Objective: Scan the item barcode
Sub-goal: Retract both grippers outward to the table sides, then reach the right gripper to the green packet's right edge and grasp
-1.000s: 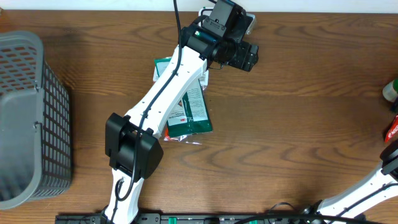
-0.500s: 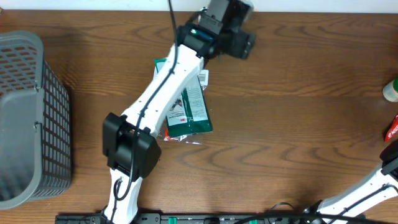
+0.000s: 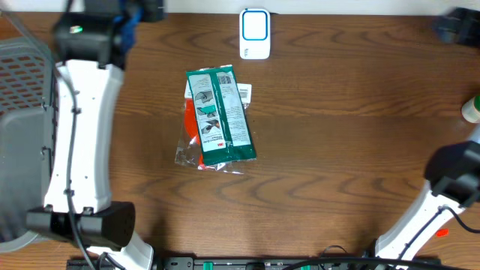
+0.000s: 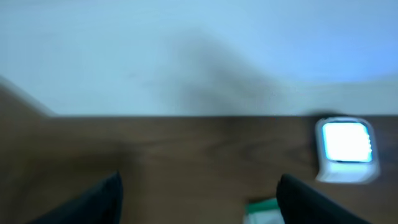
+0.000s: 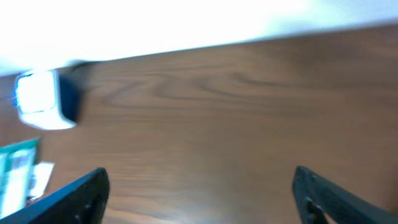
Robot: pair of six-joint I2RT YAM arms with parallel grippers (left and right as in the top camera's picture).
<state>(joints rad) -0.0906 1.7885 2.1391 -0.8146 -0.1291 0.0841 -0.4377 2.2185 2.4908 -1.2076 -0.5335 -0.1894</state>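
The item, a green and white packet (image 3: 219, 116) in clear wrap with an orange part, lies flat mid-table. A small white barcode scanner (image 3: 255, 34) with a lit face stands behind it at the far edge. My left gripper (image 3: 142, 7) is at the far left corner, well apart from both. In the left wrist view it (image 4: 199, 180) is open and empty, with the scanner (image 4: 345, 149) to its right and a corner of the packet (image 4: 264, 211) below. My right gripper (image 3: 457, 24) is blurred at the far right corner. Its wrist view shows it (image 5: 200, 171) open over bare wood, scanner (image 5: 40, 99) and packet (image 5: 18, 174) at left.
A grey mesh basket (image 3: 22, 135) stands at the left edge, under the left arm. A green and white bottle (image 3: 471, 109) pokes in at the right edge. A white wall runs behind the table's far edge.
The left arm has swung from over the packet and scanner to the far left, uncovering both. The right arm has come further into view on the right side.
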